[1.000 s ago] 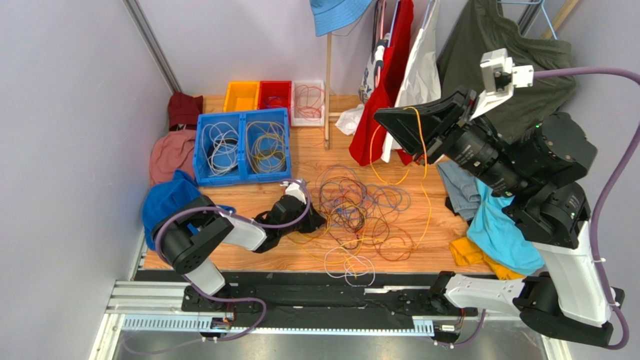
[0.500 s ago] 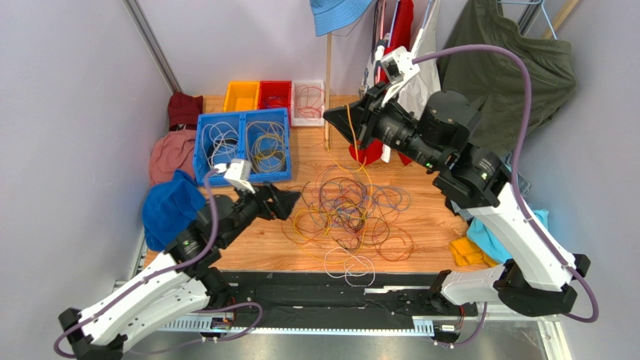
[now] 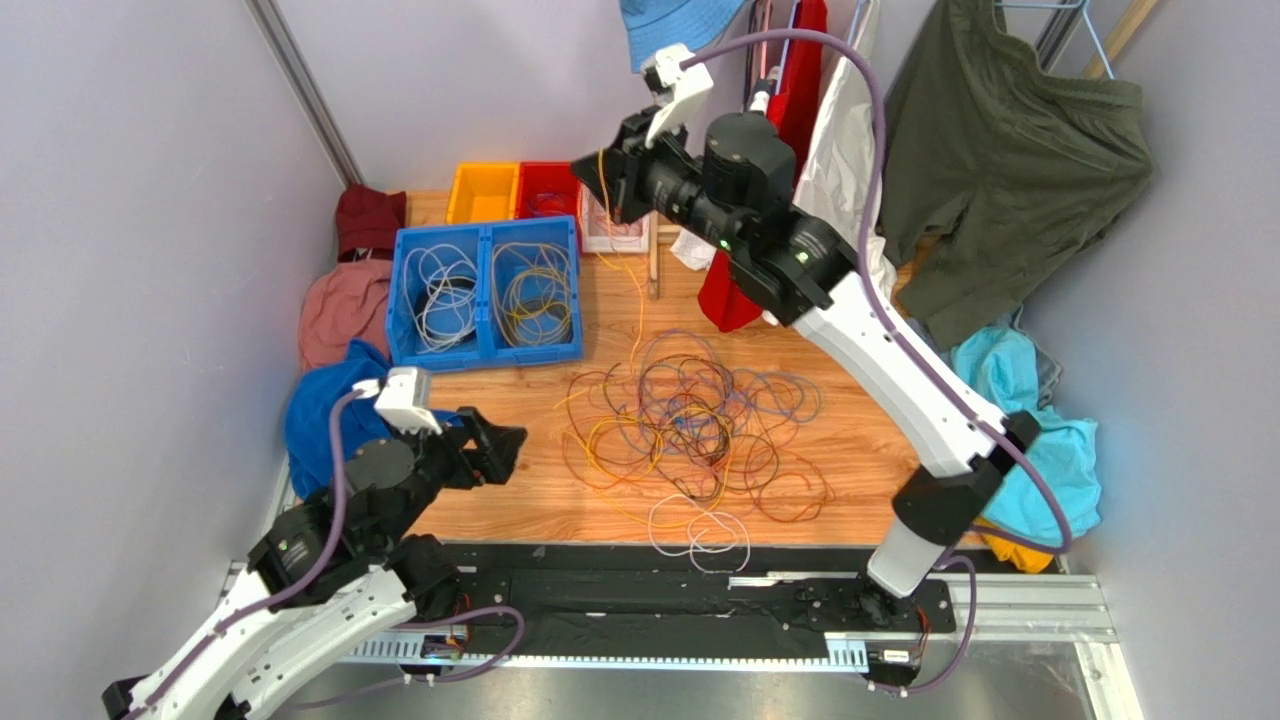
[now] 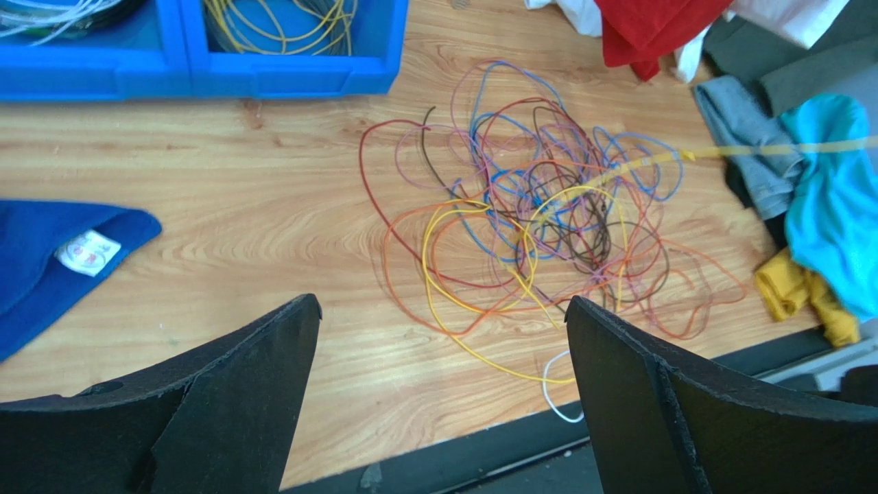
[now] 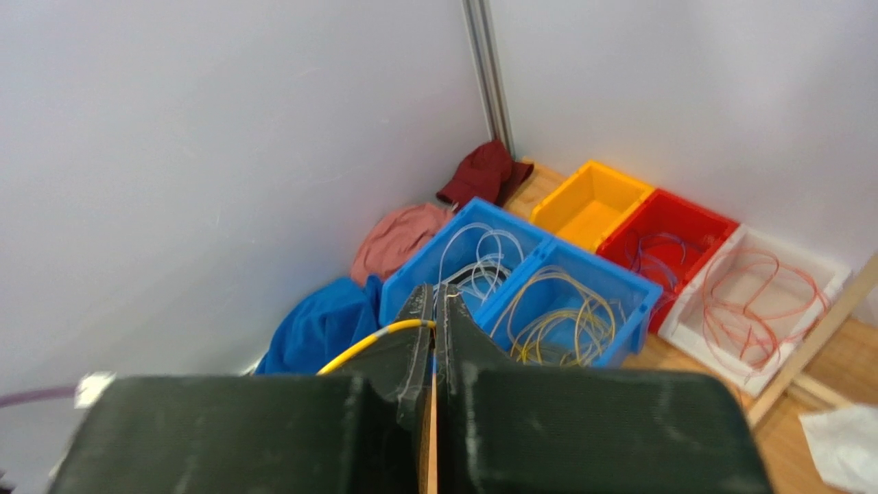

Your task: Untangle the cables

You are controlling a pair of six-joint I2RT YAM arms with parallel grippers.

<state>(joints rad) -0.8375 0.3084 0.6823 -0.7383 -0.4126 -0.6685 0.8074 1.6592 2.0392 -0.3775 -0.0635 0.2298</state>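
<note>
"Top external view shows it best: the cables [image 3: 699, 420] lie in one loose tangle in the middle of the table [image 3: 534, 503], with orange, yellow, purple, brown and white loops all crossing."

"And the left pincer [image 3: 489, 446]?"

"Spread wide, well above the near left part of the table. It's close to the tangle's left edge but not touching it. From its own camera there's nothing between the fingers [image 4: 258, 391], only wood and the heap further off."

"The right one is way up."

"Yes, the right pincer [image 3: 591, 165] hangs high above the back of the table, with its arm stretched over the heap. Its fingers are pressed together on a yellow cable [image 5: 371, 338], and that strand drops from it down to the tangle."

"Anything else back there?"

"A blue bin [image 3: 486, 233] at the back left, with two compartments. There are white coils in the left one and yellowish coils in the right."
</note>
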